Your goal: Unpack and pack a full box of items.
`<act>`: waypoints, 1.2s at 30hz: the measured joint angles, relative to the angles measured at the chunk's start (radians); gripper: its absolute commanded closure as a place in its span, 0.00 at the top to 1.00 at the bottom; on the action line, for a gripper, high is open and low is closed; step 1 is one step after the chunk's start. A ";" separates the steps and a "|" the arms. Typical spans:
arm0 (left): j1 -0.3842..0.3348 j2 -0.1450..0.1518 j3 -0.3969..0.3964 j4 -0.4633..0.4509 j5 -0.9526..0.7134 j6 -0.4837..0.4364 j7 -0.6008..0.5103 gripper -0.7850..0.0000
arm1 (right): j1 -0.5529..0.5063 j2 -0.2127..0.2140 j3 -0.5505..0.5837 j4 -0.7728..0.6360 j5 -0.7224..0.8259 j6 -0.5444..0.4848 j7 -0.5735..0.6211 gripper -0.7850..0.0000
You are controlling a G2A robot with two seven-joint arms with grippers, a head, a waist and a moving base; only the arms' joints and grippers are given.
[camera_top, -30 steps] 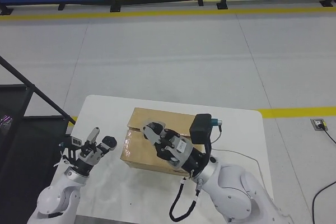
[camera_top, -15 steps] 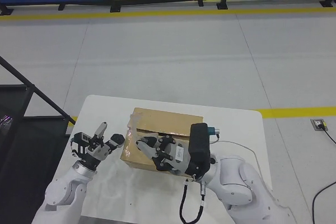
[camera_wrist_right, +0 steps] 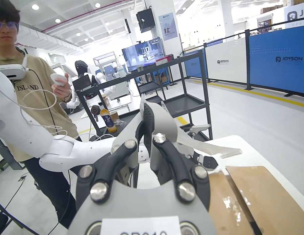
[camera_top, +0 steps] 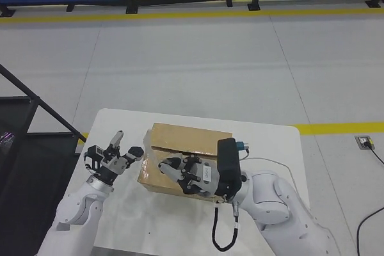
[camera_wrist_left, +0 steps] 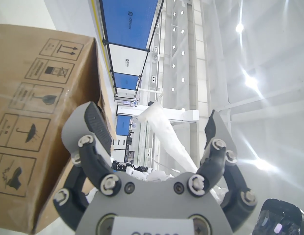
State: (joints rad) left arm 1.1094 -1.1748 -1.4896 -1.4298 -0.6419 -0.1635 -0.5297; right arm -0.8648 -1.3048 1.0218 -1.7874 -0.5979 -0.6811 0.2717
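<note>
A brown cardboard box (camera_top: 185, 137) with its top flaps shut stands in the middle of the white table (camera_top: 275, 160). Shiny clear tape runs along its seam (camera_wrist_right: 226, 200). My right gripper (camera_top: 166, 167) hovers over the box's near left part. Its fingers are shut (camera_wrist_right: 145, 110), and a thin clear strip that looks like tape sticks out between the tips. My left gripper (camera_top: 127, 145) is open beside the box's left end, pointing up, with one pad (camera_wrist_left: 98, 123) close to the box's printed side (camera_wrist_left: 31, 99) and nothing held.
A black frame and dark panel (camera_top: 13, 147) stand just left of the table. A black shelf cart (camera_wrist_right: 183, 94) is beyond the table's left side. A thin white cable (camera_top: 278, 174) lies on the table to the right of the box.
The right gripper has shifted only a little and is still over the box's left part. The left gripper rose and came closer to the box's left end.
</note>
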 measured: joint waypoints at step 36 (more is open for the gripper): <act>-0.069 -0.008 0.038 0.047 -0.078 0.012 -0.159 1.00 | 0.047 0.001 -0.034 -0.037 -0.059 -0.010 0.095 0.00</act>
State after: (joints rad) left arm 1.0401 -1.1831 -1.4516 -1.3825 -0.7197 -0.1517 -0.6891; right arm -0.8175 -1.3039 0.9879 -1.8248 -0.6573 -0.6911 0.3672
